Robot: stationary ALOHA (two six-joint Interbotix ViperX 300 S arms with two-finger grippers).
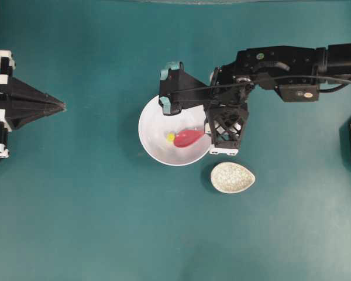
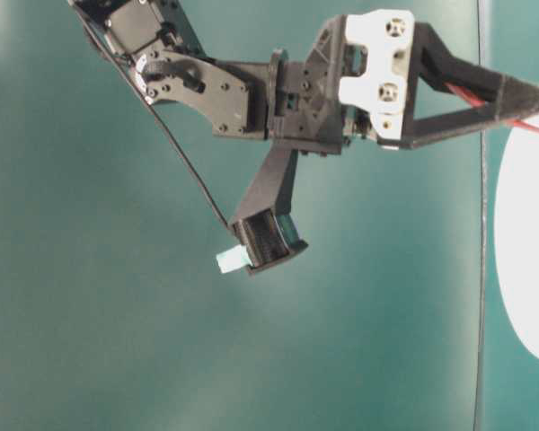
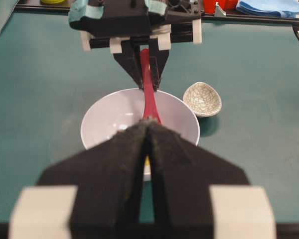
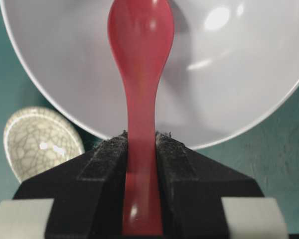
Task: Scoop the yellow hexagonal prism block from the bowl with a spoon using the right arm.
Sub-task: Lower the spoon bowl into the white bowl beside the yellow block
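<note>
I see the right gripper [image 4: 140, 144] clenched on the handle of the red spoon [image 1: 188, 138]. Its scoop sits inside the white bowl [image 1: 155, 117], touching the yellow hexagonal prism block [image 1: 171, 137]. The left gripper [image 3: 148, 130] is closed, empty, well apart over the green worktop [image 1: 93, 222]. A crackle-glazed dish [image 1: 232, 178] lies just beside the bowl.

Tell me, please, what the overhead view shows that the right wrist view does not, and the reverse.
Only the overhead view shows the yellow hexagonal prism block, lying in the bowl at the tip of the spoon's scoop, and the left gripper parked far off at the table's left edge.

Only the right wrist view shows the right gripper shut on the spoon's handle from close up.

Both show the spoon reaching into the bowl, and the small speckled dish beside the bowl.
</note>
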